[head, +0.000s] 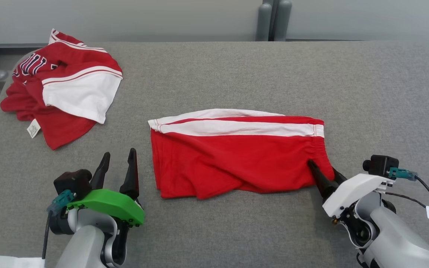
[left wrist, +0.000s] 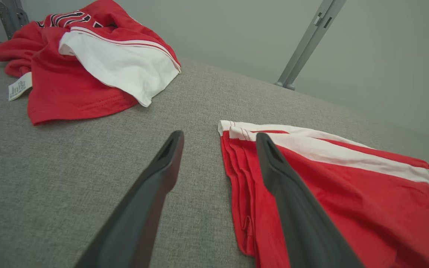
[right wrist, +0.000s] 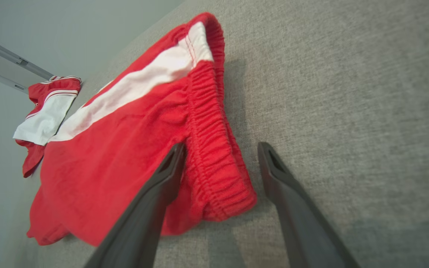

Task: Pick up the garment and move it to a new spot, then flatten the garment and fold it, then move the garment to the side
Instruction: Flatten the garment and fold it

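Note:
The garment (head: pixel 237 160) is a pair of red shorts with white side stripes, lying folded flat in the middle of the grey table (head: pixel 237 74). My left gripper (head: pixel 119 153) stands open just off the shorts' left edge, nothing between its fingers; in the left wrist view the left gripper (left wrist: pixel 220 136) has its right finger over the stacked hems of the garment (left wrist: pixel 348 193). My right gripper (head: pixel 322 167) is open at the shorts' near right corner. In the right wrist view the right gripper (right wrist: pixel 222 147) straddles the gathered waistband end of the garment (right wrist: pixel 125 149), fingers apart and not pinching it.
A second red and white garment (head: pixel 62 85) lies crumpled at the table's far left corner, also seen as the crumpled garment (left wrist: pixel 88 63). Grey posts (head: pixel 274 20) rise behind the table's back edge. Something white (head: pixel 6 261) sits at the lower left corner.

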Robot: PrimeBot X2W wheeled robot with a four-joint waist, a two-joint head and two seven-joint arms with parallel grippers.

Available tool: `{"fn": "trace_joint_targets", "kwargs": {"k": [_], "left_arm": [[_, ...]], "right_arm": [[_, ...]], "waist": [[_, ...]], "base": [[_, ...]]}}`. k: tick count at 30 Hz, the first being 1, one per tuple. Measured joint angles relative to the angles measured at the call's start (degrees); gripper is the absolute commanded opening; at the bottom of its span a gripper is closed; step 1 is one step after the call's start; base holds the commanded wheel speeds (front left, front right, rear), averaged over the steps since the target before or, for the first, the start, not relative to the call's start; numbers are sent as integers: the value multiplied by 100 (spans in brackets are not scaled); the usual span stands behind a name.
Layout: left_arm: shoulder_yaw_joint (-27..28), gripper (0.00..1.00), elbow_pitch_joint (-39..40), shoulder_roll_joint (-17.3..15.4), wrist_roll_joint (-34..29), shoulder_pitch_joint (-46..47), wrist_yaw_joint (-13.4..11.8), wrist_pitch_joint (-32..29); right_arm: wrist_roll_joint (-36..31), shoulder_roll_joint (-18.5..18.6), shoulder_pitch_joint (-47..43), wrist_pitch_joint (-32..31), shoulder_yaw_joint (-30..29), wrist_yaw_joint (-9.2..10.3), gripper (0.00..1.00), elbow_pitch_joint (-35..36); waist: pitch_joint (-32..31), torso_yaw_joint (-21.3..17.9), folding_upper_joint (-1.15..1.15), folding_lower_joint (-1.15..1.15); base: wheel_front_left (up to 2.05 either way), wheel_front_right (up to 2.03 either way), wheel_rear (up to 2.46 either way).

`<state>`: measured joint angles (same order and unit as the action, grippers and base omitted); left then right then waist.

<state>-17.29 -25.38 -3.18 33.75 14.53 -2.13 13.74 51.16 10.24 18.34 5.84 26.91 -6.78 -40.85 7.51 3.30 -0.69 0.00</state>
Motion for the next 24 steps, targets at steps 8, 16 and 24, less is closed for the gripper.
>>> {"fn": "trace_joint_targets", "kwargs": {"k": [8,16,24], "left_arm": [[129,100,297,-123,2,-216,-115,1],[216,100,587,-146,3,-358,-169,2],[293,100,816,-243,27,-572,-254,-1]], "right_arm": [[144,-163,175,-143,25,-26,27,-102],[337,-147,266,75,-149,-26,0,-87],[379,-51,275,170,-3,-26,0,87]], "waist": [[62,144,0,0],[47,135,0,0],[10,-38,0,0]], "base": [[0,0,0],[0,0,0],[0,0,0]]}}
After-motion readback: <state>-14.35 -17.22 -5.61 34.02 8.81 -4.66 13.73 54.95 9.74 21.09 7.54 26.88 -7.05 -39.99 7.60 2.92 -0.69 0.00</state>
